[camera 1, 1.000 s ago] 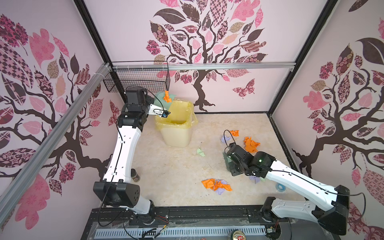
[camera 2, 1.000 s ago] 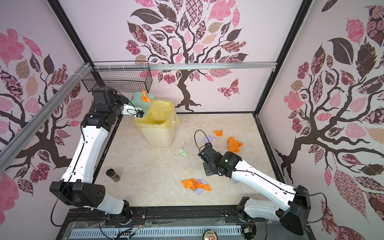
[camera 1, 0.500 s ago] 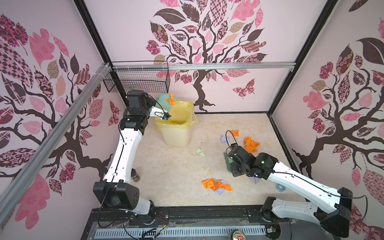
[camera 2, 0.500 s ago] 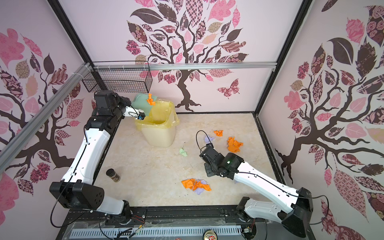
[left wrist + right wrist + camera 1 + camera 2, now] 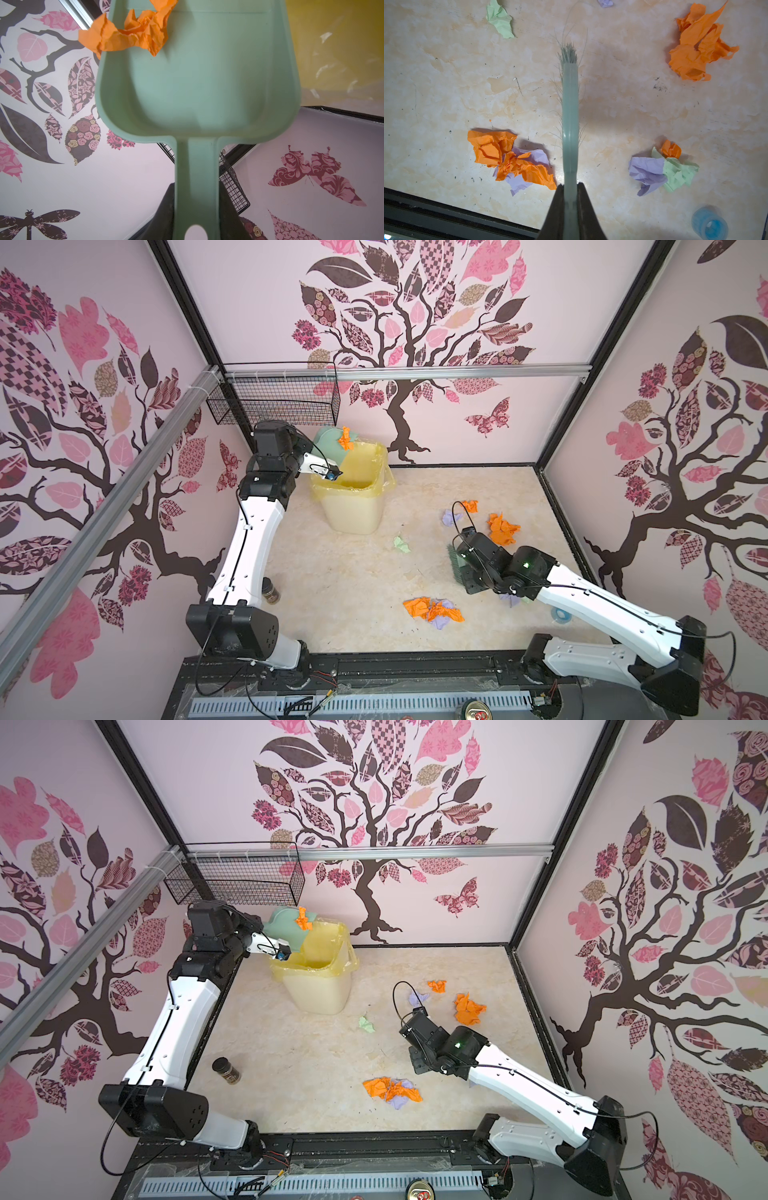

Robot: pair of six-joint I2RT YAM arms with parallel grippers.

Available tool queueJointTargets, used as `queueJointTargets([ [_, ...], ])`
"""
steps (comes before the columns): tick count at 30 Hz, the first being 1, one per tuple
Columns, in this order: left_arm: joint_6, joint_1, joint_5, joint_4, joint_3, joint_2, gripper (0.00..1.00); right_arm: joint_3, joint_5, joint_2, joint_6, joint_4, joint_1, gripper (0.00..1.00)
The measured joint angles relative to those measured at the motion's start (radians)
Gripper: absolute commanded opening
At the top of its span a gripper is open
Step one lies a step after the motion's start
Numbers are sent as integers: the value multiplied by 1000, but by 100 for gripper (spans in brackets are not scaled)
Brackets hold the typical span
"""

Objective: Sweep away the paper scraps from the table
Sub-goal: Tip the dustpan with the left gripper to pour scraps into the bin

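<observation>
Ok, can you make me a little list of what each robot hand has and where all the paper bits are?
Left gripper: shut on the handle of the teal plastic dustpan, held up by the bin
Right gripper: shut on the teal bristle brush, over the table
In dustpan: one crumpled orange paper scrap, hanging over its side edge
Bin: pale yellow bin with a yellow bag liner
On the beige marble table: paper scraps in orange, lavender and green, in several clumps
Job: not finished
</observation>
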Motion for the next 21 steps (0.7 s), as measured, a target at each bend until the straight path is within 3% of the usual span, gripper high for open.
queueJointTargets([
  [21,0,-20,109,-14,19,6,0,-59,-10,-48,16,24,0,0],
])
